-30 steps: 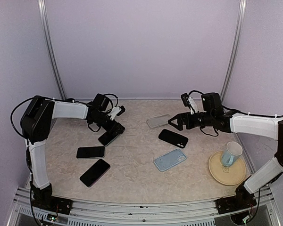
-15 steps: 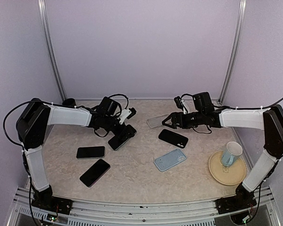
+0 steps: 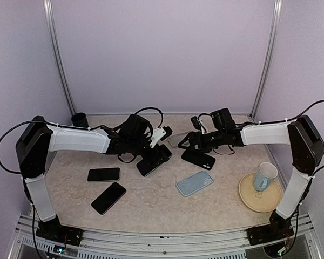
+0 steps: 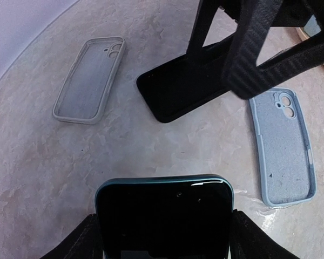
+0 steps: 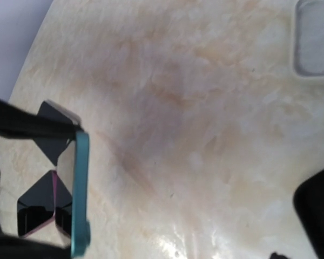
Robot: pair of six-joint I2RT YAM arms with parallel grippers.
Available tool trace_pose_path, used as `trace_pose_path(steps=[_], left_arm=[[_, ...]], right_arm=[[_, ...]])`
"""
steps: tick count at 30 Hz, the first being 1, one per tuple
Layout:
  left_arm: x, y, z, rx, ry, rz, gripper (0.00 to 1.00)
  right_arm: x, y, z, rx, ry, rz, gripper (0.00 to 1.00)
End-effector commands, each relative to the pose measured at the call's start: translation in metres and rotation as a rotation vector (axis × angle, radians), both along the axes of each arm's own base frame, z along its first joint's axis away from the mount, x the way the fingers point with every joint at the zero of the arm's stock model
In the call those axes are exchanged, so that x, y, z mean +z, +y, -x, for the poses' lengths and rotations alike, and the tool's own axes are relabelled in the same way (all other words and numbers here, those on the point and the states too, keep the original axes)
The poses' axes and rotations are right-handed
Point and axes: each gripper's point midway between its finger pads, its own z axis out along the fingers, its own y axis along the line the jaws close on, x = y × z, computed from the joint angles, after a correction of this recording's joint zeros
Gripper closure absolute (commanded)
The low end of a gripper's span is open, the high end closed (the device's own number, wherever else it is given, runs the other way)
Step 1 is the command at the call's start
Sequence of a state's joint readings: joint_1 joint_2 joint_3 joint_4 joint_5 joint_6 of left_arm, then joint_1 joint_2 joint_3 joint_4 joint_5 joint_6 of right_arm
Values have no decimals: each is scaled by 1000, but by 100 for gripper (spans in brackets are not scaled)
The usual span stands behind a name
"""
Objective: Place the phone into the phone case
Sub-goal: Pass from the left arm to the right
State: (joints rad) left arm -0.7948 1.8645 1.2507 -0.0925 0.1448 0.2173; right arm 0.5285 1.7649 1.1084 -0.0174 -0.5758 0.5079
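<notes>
My left fingers (image 4: pixel 89 243) clamp the teal phone (image 4: pixel 163 216) screen-up, likely for the blue case (image 4: pixel 283 145) at its wrist-view two o'clock; right fingers (image 4: pixel 251 56) stand apart.

The left arm (image 3: pixel 78 139) stretches inward toward the middle, the left tool (image 3: pixel 154 157) clamped on the edges of a phone (image 4: pixel 164 216). The right arm (image 3: pixel 264 133) reaches leftward, held low, the right tool (image 3: pixel 190 141) with jaws parted.

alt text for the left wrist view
The left gripper holds a teal-edged phone, screen dark, at the bottom edge. Beyond it on the table lie a grey case, a black case and a light blue case, the right gripper by the black case.
</notes>
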Motion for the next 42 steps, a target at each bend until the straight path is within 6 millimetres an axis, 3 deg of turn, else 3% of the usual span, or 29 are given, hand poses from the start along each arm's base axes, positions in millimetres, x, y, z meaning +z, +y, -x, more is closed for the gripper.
trace_pose_path(steps=[1,26,37,42], left_arm=[[24,-16,7,-20,-79,43,100],[38,-45,28,-83,-173,32,100],[38,-47,31,-88,-199,11,100],[43,-49,30,-86,-221,32,100]], right_arm=[[1,17,6,43,33,-25,17],[-10,68,36,209,146,-115,29],[-16,75,43,244,199,-134,40],[-20,77,49,266,238,-155,51]])
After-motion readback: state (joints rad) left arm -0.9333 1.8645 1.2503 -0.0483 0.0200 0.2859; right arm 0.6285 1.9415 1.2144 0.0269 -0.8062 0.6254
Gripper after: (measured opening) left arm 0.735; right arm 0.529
